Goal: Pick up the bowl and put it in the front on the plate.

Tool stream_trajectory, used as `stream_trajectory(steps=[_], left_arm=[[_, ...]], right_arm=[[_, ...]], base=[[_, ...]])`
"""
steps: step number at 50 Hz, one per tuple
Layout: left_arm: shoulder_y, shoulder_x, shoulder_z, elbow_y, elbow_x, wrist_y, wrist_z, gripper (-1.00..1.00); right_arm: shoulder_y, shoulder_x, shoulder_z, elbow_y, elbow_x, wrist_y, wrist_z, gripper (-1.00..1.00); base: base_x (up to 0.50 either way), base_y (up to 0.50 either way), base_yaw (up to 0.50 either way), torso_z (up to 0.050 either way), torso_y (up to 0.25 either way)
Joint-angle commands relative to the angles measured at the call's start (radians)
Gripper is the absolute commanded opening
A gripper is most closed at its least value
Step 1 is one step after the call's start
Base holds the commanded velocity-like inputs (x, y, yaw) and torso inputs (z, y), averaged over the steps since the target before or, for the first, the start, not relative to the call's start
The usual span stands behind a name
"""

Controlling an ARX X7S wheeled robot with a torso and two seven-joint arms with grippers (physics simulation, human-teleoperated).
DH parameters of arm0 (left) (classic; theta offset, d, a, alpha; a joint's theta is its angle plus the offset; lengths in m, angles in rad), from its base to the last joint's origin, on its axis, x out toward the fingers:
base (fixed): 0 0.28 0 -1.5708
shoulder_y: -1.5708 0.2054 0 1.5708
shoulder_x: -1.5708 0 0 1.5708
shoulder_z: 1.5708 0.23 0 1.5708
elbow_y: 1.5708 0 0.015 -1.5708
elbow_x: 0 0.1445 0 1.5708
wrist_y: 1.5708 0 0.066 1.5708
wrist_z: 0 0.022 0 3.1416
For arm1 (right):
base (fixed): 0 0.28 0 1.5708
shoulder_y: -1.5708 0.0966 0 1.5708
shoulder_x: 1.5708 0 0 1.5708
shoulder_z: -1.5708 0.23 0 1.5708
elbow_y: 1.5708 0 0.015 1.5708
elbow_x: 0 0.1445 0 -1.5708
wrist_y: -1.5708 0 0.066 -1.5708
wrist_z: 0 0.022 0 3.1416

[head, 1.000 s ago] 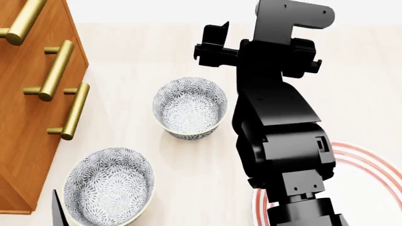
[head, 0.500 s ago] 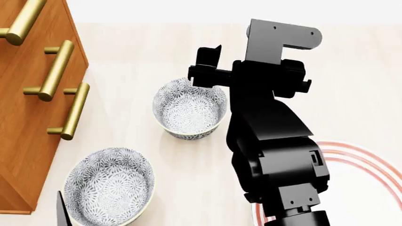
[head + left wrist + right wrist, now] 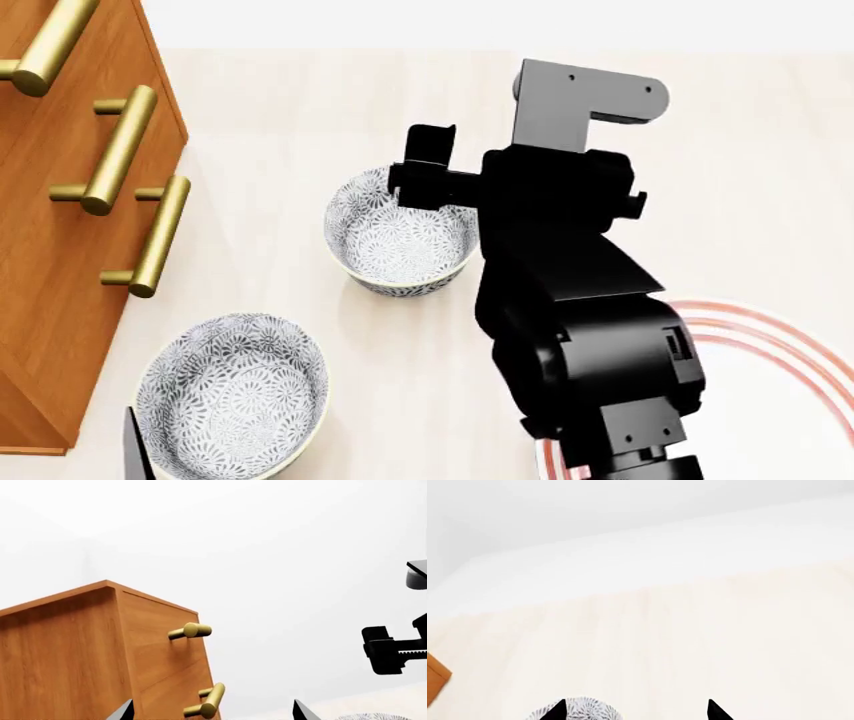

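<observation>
Two white bowls with a grey-blue floral pattern stand on the pale table: a farther bowl (image 3: 398, 238) and a nearer bowl (image 3: 234, 395). The plate (image 3: 787, 350) with red rings lies at the lower right, partly hidden by my right arm. My right gripper (image 3: 441, 170) hovers over the farther bowl's back right rim. It is open in the right wrist view (image 3: 636, 712), with one fingertip over that bowl (image 3: 587, 709). My left gripper (image 3: 211, 714) is open and holds nothing; only a tip (image 3: 134, 448) shows beside the nearer bowl.
A wooden cabinet (image 3: 54, 250) with brass bar handles (image 3: 150, 235) stands along the left, close to the nearer bowl. In the left wrist view the cabinet (image 3: 80, 655) fills the left half. A white wall runs behind the table.
My right arm has come nearer and to the left. Its gripper, which was beyond the farther bowl, now hangs over that bowl's rim. The bowls have not moved.
</observation>
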Motion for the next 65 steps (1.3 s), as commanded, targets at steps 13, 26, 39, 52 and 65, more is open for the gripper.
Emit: stream_trajectory(steps=[13,26,39,52,65], left_arm=[[-0.001,0.009,-0.005,-0.001,0.01,0.017,0.013,1.0],[-0.003,0.004,0.002,-0.005,0.004,0.014,0.01,1.0],[-0.004,-0.001,0.012,-0.007,-0.001,0.012,0.011,1.0],[-0.007,-0.005,0.02,-0.011,-0.003,0.01,0.009,1.0],[-0.009,-0.01,0.028,-0.015,-0.005,0.011,0.005,1.0]], right_arm=[[-0.004,-0.022,0.052,0.009,0.06,0.044,0.028,1.0],[-0.037,-0.022,0.029,-0.016,0.078,0.05,0.037,1.0],[-0.036,-0.018,0.026,-0.006,0.095,0.043,0.042,1.0],[-0.05,-0.021,0.011,0.004,0.105,0.028,0.043,1.0],[-0.059,-0.022,0.003,0.007,0.123,0.024,0.05,1.0]], base=[[0.0,0.0,0.0,0.0,0.0],[0.0,0.0,0.0,0.0,0.0],[0.0,0.0,0.0,0.0,0.0],[0.0,0.0,0.0,0.0,0.0],[0.0,0.0,0.0,0.0,0.0]])
